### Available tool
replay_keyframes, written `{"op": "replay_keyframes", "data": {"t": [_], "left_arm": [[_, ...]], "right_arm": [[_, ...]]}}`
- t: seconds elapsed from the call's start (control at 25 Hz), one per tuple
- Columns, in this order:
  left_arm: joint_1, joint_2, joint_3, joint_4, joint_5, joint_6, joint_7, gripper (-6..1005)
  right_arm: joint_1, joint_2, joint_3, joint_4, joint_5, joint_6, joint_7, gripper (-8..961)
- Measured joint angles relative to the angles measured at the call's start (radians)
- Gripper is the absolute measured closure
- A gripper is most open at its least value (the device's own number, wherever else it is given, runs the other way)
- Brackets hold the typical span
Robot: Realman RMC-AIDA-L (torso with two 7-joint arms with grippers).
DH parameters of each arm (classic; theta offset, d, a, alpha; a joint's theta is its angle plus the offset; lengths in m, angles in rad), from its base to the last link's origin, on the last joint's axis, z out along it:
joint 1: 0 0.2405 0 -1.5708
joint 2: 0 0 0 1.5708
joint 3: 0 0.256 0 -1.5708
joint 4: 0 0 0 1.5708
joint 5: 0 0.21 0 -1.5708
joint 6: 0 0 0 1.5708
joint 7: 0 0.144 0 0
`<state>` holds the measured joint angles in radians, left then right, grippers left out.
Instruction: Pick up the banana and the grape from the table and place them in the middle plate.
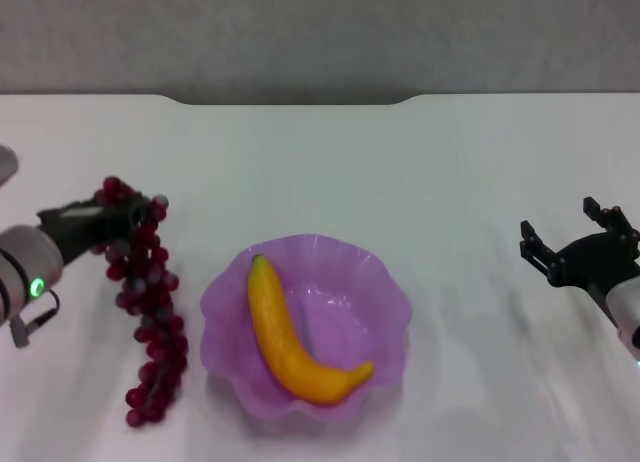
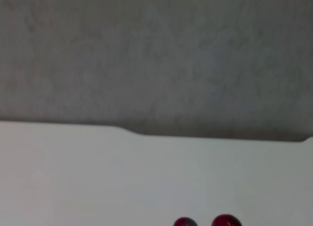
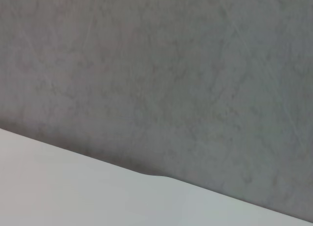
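Note:
The banana [image 1: 290, 340] lies inside the light purple middle plate [image 1: 385, 297], which sits at the centre front of the white table [image 1: 400, 162]. The grape [image 1: 150, 302] is a long dark red bunch hanging over the table left of the plate, clear of its rim. My left gripper [image 1: 128, 220] is at the bunch's top end, shut on its top grapes. Two grapes [image 2: 225, 221] show at the edge of the left wrist view. My right gripper [image 1: 568, 232] is open and empty over the table, far right of the plate.
The table's notched far edge [image 1: 290, 102] meets a grey wall [image 1: 320, 32]. The left wrist view shows bare tabletop [image 2: 98, 177] and that wall. The right wrist view shows the same tabletop [image 3: 73, 196].

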<state>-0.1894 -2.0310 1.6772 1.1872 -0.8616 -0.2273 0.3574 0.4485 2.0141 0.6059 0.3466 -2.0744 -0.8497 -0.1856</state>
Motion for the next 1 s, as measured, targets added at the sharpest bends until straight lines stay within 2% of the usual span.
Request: {"op": "replay_keyframes", "data": {"t": [0.32,0.64,0.8,1.0], "left_arm": [[0.076,-0.001,-0.085,0.227,-0.008,-0.149,0.067,572],[0.078,-0.002,-0.207,0.385,-0.113,-0.374,0.198,574],[0.061,-0.002,-0.283,0.466,-0.12,-0.5,0.22,578],[0.054,-0.003,-0.318,0.578,-0.109,-0.598,0.25,579]], "right_arm": [[-0.001,0.0,-0.001,0.0,-0.001,0.0,0.0,77],[-0.002,0.0,-0.003,0.0,-0.001,0.0,0.001,77],[-0.001,0.0,-0.012,0.0,-0.001,0.0,0.006,77],[-0.001,0.0,-0.012,0.0,-0.001,0.002,0.007,77]]}}
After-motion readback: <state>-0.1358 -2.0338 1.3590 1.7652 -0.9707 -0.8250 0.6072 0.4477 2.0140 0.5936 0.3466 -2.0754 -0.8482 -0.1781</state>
